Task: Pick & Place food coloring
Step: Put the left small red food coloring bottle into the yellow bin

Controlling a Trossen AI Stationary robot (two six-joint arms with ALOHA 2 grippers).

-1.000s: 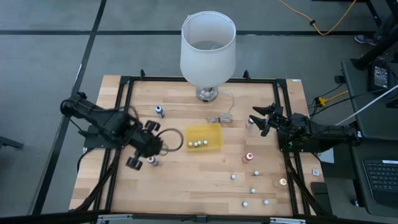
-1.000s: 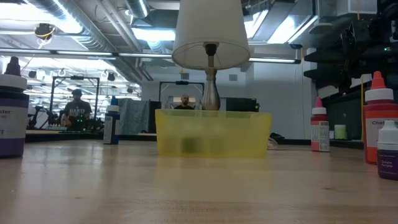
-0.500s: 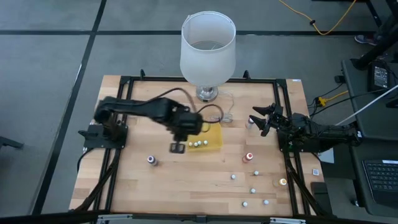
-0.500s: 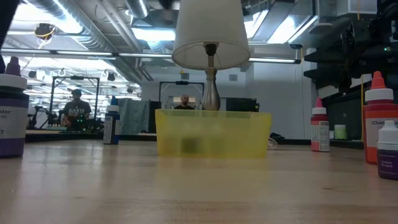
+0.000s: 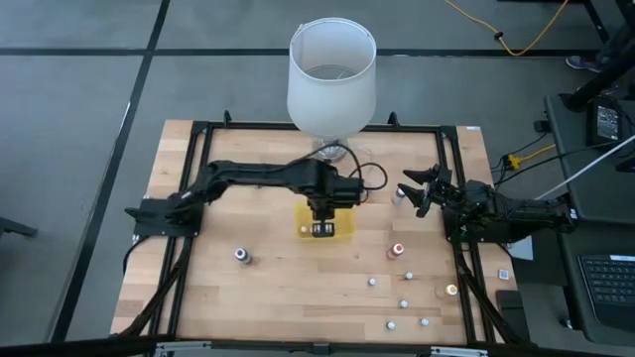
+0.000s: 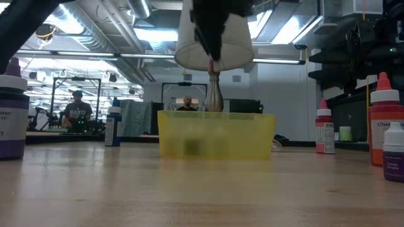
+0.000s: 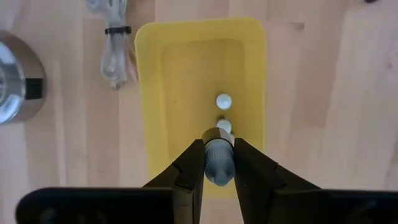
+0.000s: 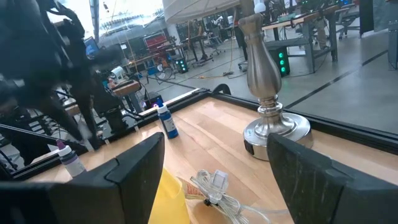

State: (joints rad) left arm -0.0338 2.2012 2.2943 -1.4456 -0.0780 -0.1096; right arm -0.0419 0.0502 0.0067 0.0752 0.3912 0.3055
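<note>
My left gripper (image 5: 323,230) hangs over the yellow tray (image 5: 303,216), shut on one small pale bottle (image 7: 218,163). In the low view it shows dark above the tray (image 6: 214,134), with a pinkish tip (image 6: 210,64) below the fingers. Four white-topped bottles (image 7: 223,100) stand in the tray. Further bottles stand on the table: a purple one (image 5: 241,256) near left, a red-topped one (image 5: 398,251) and several small ones (image 5: 404,303) near right. My right gripper (image 5: 412,193) waits open at the right edge, beside a white bottle (image 5: 398,196). My left gripper pinches the small bottle by its pale body (image 7: 218,168) between the two fingers (image 7: 193,163). The fingers come from above, pointing down, and lie along the bottle. The bottle is lifted clear over the tray, its free end (image 7: 217,137) pointing down into it.
A lamp with a big white shade (image 5: 332,69) stands at the far edge, its metal base (image 7: 15,78) next to the tray. A bundled clear cable (image 7: 115,46) lies beside the tray's far side. A blue bottle (image 8: 165,121) stands far left. A black frame (image 5: 456,198) borders the table.
My left arm has swung from the near-left part of the table, beside the purple bottle, toward the right and far side. It passed the tray's left end and now stands over the tray. The purple bottle stayed where it was.
</note>
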